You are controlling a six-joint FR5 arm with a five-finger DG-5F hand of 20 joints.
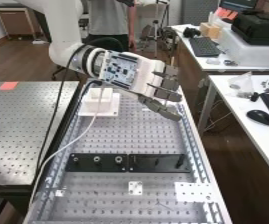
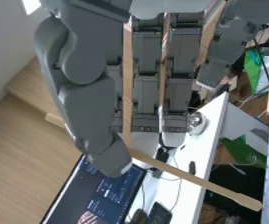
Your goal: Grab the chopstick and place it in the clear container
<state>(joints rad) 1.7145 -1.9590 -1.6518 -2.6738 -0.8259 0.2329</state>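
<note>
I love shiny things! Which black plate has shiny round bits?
The left plate in the high view: its bits look silvery; those on the right plate are dark.

In wrist view, cannot see the middle of chopstick (image 2: 208,187), hidden behind hand (image 1: 146,75), nor whole screen (image 2: 101,192), cut by edge. In high view, can see arm (image 1: 63,27) and black case (image 1: 261,25) only partly, cut by edges.

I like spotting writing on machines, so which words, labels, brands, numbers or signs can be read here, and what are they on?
None can be read for certain, so there is nothing to quote.
Circuit board on the hand: any print is too small to read.
Screen: its writing is too small to read.
Chopstick: no writing visible.
</note>
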